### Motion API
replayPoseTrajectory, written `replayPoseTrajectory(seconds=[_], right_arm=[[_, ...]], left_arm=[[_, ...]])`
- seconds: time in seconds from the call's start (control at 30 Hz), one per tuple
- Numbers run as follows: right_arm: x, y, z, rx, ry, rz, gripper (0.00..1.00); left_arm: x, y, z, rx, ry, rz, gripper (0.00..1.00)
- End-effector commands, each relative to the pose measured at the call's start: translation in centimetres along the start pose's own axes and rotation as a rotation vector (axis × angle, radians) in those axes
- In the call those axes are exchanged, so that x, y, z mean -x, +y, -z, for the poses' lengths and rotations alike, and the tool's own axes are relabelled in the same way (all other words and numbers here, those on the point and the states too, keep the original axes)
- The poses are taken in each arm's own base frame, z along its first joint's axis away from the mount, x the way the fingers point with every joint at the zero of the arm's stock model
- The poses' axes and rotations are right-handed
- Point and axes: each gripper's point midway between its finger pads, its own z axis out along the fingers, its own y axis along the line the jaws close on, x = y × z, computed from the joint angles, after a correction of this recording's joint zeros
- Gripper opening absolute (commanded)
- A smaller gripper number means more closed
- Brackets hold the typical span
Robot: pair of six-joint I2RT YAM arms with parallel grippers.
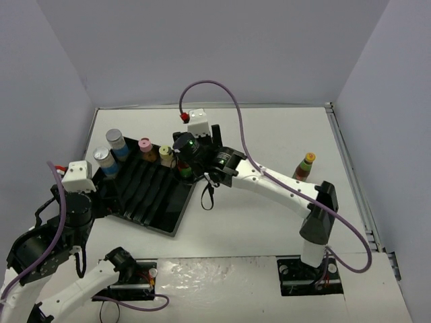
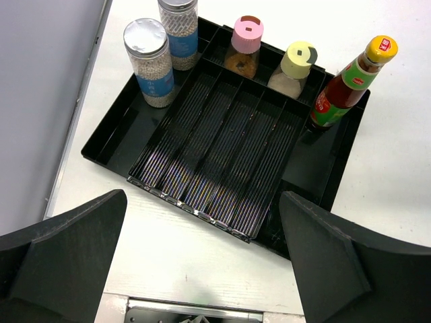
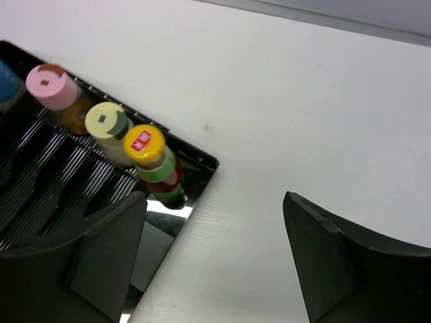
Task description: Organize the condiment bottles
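A black ridged tray point(image 1: 151, 198) holds two silver-lidded bottles point(image 1: 116, 142) point(image 1: 105, 161), a pink-capped bottle point(image 1: 146, 148), a pale-yellow-capped bottle point(image 1: 166, 156) and a dark red-green-label bottle point(image 2: 347, 84) along its far edge. A second dark bottle point(image 1: 306, 165) stands alone on the table at the right. My right gripper point(image 3: 215, 256) is open and empty above the tray's far right corner, just right of the dark bottle point(image 3: 153, 165). My left gripper point(image 2: 202, 262) is open and empty at the tray's near left side point(image 2: 222, 148).
White table with grey walls left, back and right. A purple cable loops above the right arm point(image 1: 269, 178). A metal strip runs along the table's right edge point(image 1: 353, 175). The arm bases sit at the near edge.
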Motion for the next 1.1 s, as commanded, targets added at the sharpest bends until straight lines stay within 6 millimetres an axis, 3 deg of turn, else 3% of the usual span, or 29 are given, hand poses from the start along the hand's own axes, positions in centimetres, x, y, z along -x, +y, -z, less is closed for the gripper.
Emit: replayPoseTrajectory(seconds=[0.0, 0.17, 0.23, 0.33, 0.5, 0.77, 0.9, 1.07], right_arm=[[3.7, -8.6, 2.8, -0.226, -0.114, -0.117, 0.8], [0.0, -18.5, 0.9, -0.445, -0.052, -0.204, 0.81], [-0.4, -22.3, 1.0, -0.515, -0.053, -0.266, 0.82], [-1.9, -25.8, 1.3, -0.586, -0.036, -0.302, 0.82], [-2.7, -28.8, 2.6, -0.645, -0.046, -0.337, 0.84], [-2.3, -32.6, 3.8, -0.719, -0.059, -0.374, 0.85], [-3.2, -35.3, 4.6, -0.787, -0.061, -0.423, 0.85], [-5.1, -37.4, 4.6, -0.839, -0.022, -0.44, 0.86]], left_arm=[[1.5, -0.2, 0.7, -0.027, -0.04, 0.042, 0.94], [1.9, -0.6, 0.9, -0.052, -0.047, 0.041, 0.94], [1.9, -0.8, 0.9, -0.061, -0.045, 0.037, 0.94], [1.7, -1.1, 0.7, -0.07, -0.04, 0.032, 0.94], [1.5, -1.4, 0.5, -0.085, -0.042, 0.038, 0.94], [1.0, -1.7, 0.3, -0.099, -0.044, 0.044, 0.94], [1.0, -1.6, 0.4, -0.106, -0.05, 0.044, 0.94], [1.2, -1.5, 0.6, -0.109, -0.055, 0.039, 0.94]])
